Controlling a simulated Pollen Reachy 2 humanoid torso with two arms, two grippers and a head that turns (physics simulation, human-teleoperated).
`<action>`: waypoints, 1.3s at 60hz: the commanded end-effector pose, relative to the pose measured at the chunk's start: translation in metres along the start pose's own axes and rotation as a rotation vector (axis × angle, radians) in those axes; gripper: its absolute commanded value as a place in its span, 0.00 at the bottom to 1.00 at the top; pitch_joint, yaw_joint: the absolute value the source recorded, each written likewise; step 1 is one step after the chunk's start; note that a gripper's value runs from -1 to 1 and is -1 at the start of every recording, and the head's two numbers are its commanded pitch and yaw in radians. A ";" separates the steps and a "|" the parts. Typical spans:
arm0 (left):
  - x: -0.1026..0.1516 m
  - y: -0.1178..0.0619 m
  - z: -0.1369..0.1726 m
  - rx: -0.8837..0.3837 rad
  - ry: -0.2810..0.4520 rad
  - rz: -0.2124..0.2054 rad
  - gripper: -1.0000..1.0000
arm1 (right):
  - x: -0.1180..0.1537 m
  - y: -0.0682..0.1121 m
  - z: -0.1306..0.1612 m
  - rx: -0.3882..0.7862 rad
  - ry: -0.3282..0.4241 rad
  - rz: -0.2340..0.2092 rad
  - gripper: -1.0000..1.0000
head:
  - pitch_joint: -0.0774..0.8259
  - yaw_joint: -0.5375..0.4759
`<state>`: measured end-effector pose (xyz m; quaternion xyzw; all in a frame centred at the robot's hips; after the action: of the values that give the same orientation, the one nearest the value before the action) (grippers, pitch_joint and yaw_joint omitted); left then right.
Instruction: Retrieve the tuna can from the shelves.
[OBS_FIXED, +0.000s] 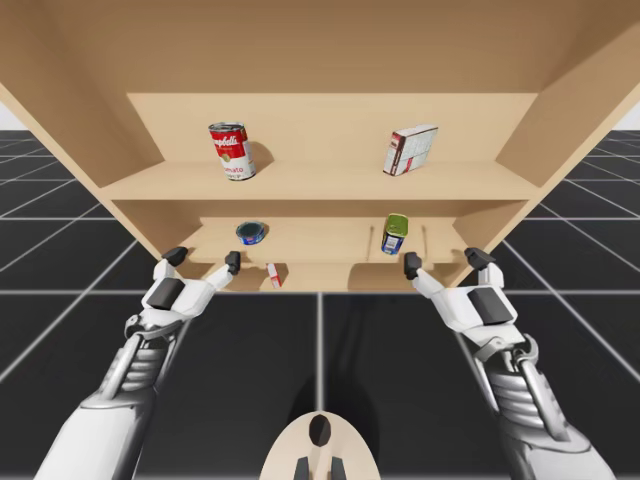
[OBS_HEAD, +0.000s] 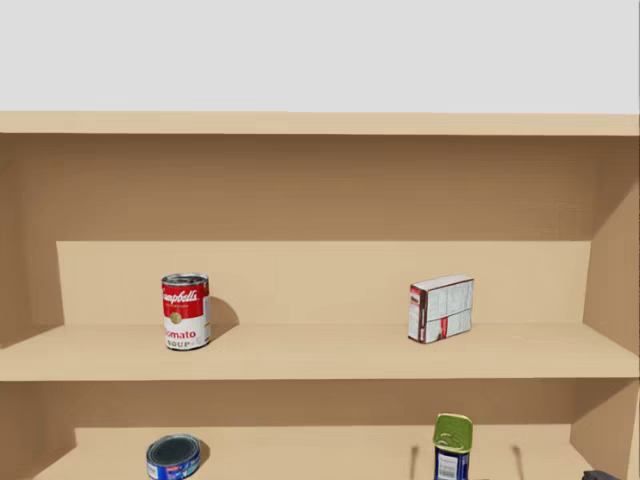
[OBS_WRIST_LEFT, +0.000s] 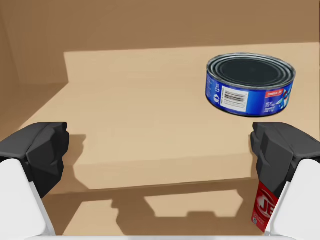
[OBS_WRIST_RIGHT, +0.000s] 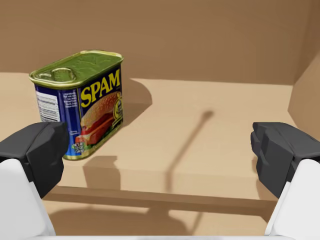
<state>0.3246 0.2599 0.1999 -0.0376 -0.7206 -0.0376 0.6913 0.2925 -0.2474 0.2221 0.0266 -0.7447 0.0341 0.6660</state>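
The tuna can (OBS_FIXED: 251, 233) (OBS_HEAD: 174, 457) is a low, round blue can standing on the lower shelf (OBS_FIXED: 320, 245), left of centre. My left gripper (OBS_FIXED: 205, 259) is open at that shelf's front edge, a little left of the can. In the left wrist view the can (OBS_WRIST_LEFT: 250, 85) stands ahead of the open gripper (OBS_WRIST_LEFT: 160, 150), off toward one finger, with nothing between the fingers. My right gripper (OBS_FIXED: 445, 261) (OBS_WRIST_RIGHT: 160, 150) is open at the shelf's right front, holding nothing.
A blue rectangular can with a green top (OBS_FIXED: 395, 235) (OBS_WRIST_RIGHT: 80, 102) stands on the lower shelf, ahead of my right gripper. The upper shelf holds a red-and-white can (OBS_FIXED: 231, 151) and a white box (OBS_FIXED: 410, 149). A small red box (OBS_FIXED: 273, 275) sits below the lower shelf's front edge.
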 end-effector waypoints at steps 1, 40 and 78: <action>0.000 0.000 0.000 -0.002 -0.001 0.001 0.00 | -0.001 0.001 0.002 -0.019 -0.005 -0.024 0.00 | 0.09 0.51; 0.001 0.000 0.003 -0.019 -0.025 0.005 0.00 | 0.002 0.000 0.002 -0.011 -0.001 -0.007 0.00 | 0.47 0.68; 0.052 -0.041 0.028 -0.118 -0.024 0.036 0.00 | 0.001 0.001 0.002 -0.014 0.005 -0.008 0.00 | 0.55 0.76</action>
<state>0.2998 0.2382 0.2271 -0.0759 -0.7267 -0.0613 0.6800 0.2904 -0.2477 0.2241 0.0231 -0.7442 0.0294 0.6669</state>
